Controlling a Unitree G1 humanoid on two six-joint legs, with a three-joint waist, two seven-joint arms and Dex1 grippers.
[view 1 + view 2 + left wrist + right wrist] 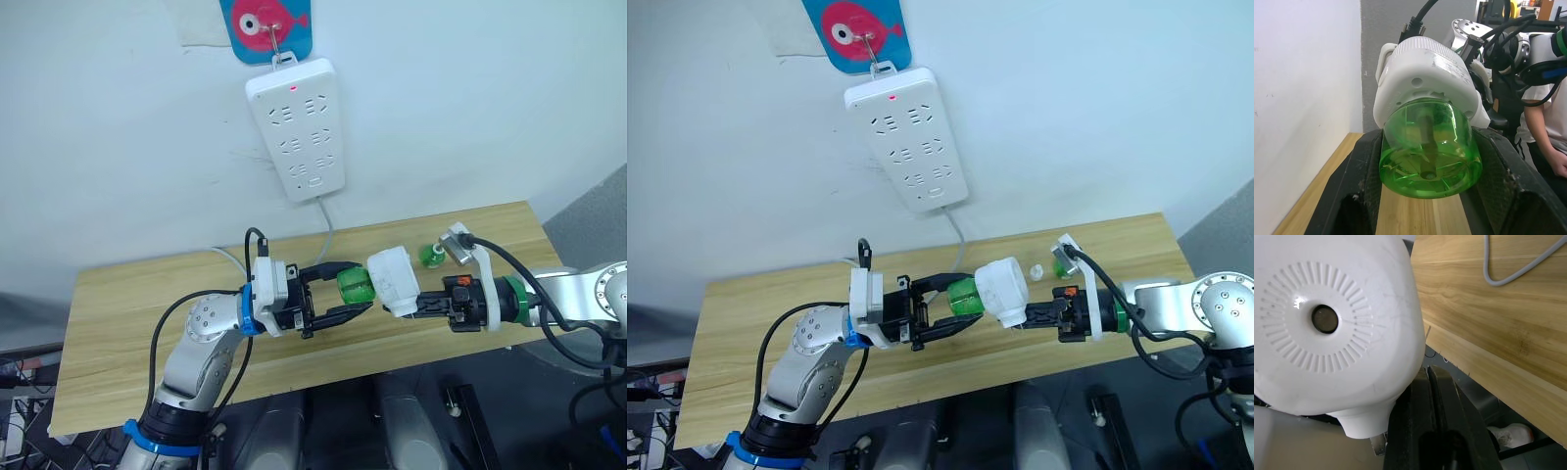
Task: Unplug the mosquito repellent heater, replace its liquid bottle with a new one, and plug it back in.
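The mosquito repellent heater [397, 279], a small white rounded unit, is held in the air over the table, away from the power strip. My right gripper [419, 302] is shut on its plug. The right wrist view looks onto the heater's ribbed top [1327, 323] with its round hole. A green liquid bottle [1425, 147] sticks out of the heater's underside toward my left arm. My left gripper [361, 288] is shut on this bottle, one black finger [1352, 196] pressed against each side.
A long white power strip [294, 127] with a red light hangs on the wall, its grey cable [1518, 269] trailing onto the wooden table [147, 323]. Another small green bottle [429, 256] stands at the table's far right. A seated person [1547, 142] is beyond the right arm.
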